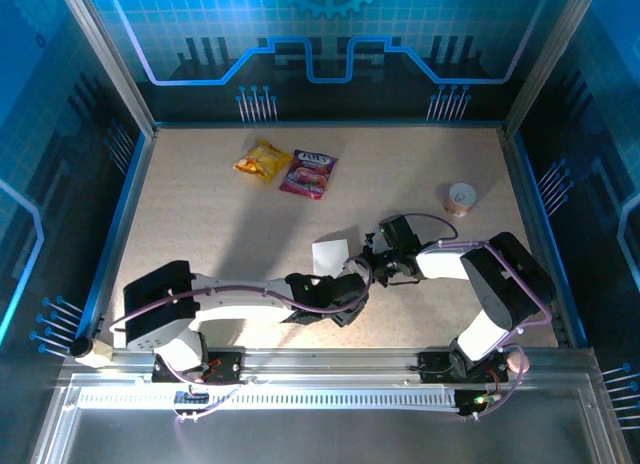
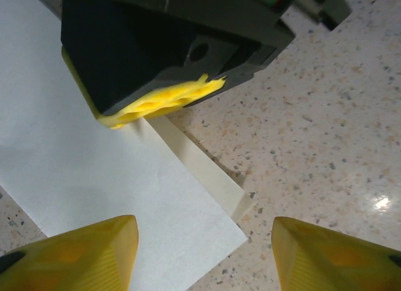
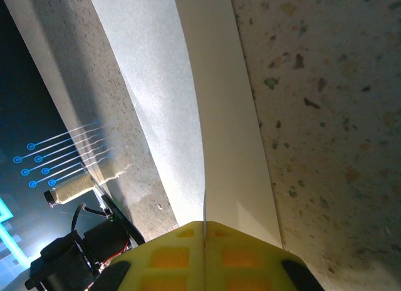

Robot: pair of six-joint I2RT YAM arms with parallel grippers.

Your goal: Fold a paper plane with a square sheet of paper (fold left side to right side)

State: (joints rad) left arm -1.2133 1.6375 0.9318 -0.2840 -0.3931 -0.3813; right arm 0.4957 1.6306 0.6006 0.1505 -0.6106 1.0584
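Over the table [image 1: 200,244], from the top camera, I see the square sheet of paper [image 1: 331,254] lying flat near the middle. The left gripper [image 1: 348,281] is at its near side and the right gripper [image 1: 372,256] at its right side. A yellow packet [image 1: 263,161] and a pink packet [image 1: 308,174] lie side by side at the back.

On the left wrist camera, the left gripper [image 2: 200,256] has its fingers [image 2: 94,253] spread above the sheet's corner, holding nothing. The right gripper [image 2: 160,106] rests its tips on the folded-over edge.

On the right wrist camera, the right gripper [image 3: 203,253] is pressed together against that fold. I cannot tell whether paper is caught between the pads.
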